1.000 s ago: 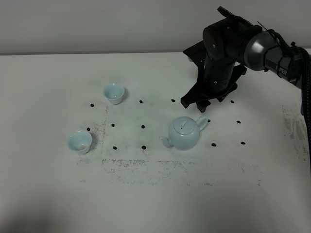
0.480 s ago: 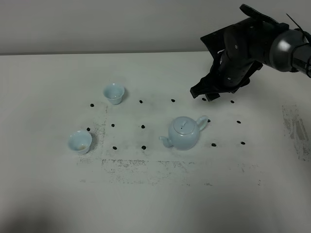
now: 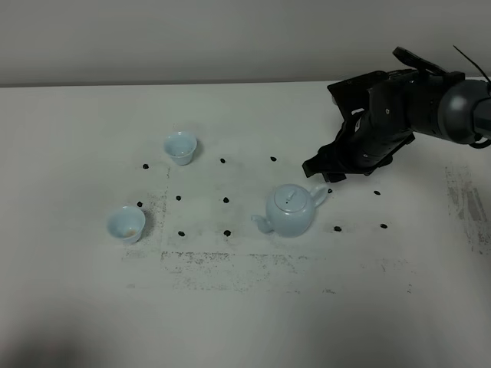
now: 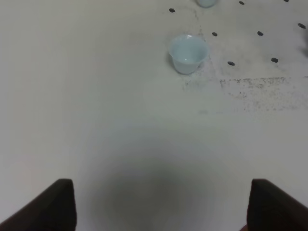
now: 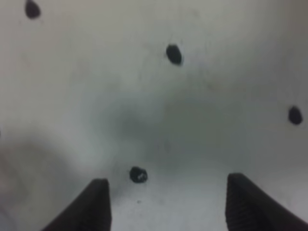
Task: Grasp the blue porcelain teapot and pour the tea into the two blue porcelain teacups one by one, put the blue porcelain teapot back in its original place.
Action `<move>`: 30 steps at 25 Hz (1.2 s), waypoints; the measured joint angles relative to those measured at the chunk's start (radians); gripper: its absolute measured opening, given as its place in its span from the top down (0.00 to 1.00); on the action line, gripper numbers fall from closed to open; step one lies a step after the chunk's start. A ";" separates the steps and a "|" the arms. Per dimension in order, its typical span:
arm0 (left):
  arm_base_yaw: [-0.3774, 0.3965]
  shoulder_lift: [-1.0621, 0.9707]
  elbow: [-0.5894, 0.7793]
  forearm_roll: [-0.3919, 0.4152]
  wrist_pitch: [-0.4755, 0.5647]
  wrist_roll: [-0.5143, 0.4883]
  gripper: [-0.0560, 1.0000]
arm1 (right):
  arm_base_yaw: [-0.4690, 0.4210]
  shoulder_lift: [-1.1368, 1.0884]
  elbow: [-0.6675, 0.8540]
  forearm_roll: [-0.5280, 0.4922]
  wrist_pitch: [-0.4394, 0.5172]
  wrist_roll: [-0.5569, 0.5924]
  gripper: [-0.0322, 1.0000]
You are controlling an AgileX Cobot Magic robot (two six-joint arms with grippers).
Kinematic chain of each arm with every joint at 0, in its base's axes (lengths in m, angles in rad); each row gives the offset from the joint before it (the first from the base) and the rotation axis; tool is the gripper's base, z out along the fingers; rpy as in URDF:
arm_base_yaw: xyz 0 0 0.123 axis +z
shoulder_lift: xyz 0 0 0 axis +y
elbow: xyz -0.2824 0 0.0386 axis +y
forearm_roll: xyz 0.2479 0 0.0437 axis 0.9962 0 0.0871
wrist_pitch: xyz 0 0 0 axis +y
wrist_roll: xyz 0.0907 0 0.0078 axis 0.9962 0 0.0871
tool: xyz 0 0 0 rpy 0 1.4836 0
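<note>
much bare table (image 3: 307,322) around teapot (image 3: 290,215)

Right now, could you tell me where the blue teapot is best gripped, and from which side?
Probably the loop handle of the blue porcelain teapot, coming from the far right: it juts that way, opposite the spout, and the open right gripper hangs just beyond it.

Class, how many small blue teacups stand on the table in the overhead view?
2. The far teacup stands toward the wall; the near teacup stands left of the teapot. None appears hidden.
</note>
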State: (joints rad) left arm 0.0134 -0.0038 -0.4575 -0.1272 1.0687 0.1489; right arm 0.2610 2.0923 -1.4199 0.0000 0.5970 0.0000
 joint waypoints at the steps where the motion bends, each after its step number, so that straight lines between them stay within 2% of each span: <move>1: 0.000 0.000 0.000 0.000 0.000 0.000 0.26 | 0.000 0.000 0.006 0.000 -0.002 0.000 0.45; 9: 0.000 0.000 0.000 0.000 0.000 0.000 0.26 | 0.004 -0.014 0.008 0.022 0.046 -0.010 0.45; 18: 0.000 0.000 0.000 -0.001 0.000 0.000 0.26 | 0.004 -0.077 0.009 0.023 0.003 -0.011 0.45; 30: 0.000 0.000 0.000 -0.001 0.000 0.000 0.26 | 0.024 -0.077 0.009 0.083 0.032 -0.040 0.45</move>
State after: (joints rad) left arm 0.0134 -0.0038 -0.4575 -0.1280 1.0687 0.1489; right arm 0.2850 2.0151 -1.4111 0.0829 0.6288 -0.0397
